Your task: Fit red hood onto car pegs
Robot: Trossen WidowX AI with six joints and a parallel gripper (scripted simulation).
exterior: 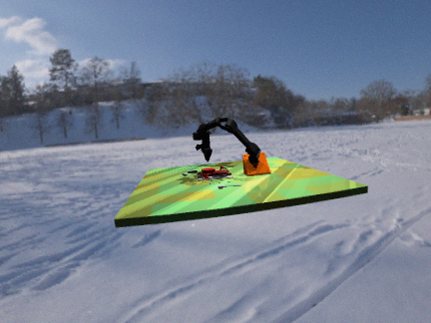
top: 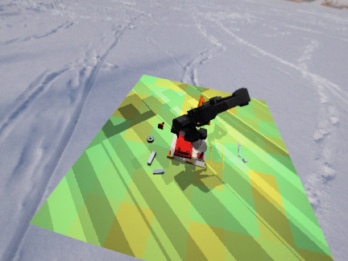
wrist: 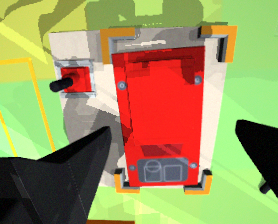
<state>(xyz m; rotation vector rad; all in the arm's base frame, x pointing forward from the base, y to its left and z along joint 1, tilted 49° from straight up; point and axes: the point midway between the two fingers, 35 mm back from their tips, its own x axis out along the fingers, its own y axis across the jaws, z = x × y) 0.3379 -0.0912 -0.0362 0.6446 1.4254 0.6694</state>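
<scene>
Hood: your red shell [wrist: 161, 105] lies on the chassis in the jig [wrist: 212, 85], a peg tip showing in each visible corner hole.
Arm: yours bends from the orange base [exterior: 255, 165], wrist pointing down above the car.
Gripper: your gripper [wrist: 172, 155] stands wide apart, holding nothing, black tapered fingers flanking the hood without contact.
Table: your green-yellow patchwork slab [exterior: 299, 177].
</scene>
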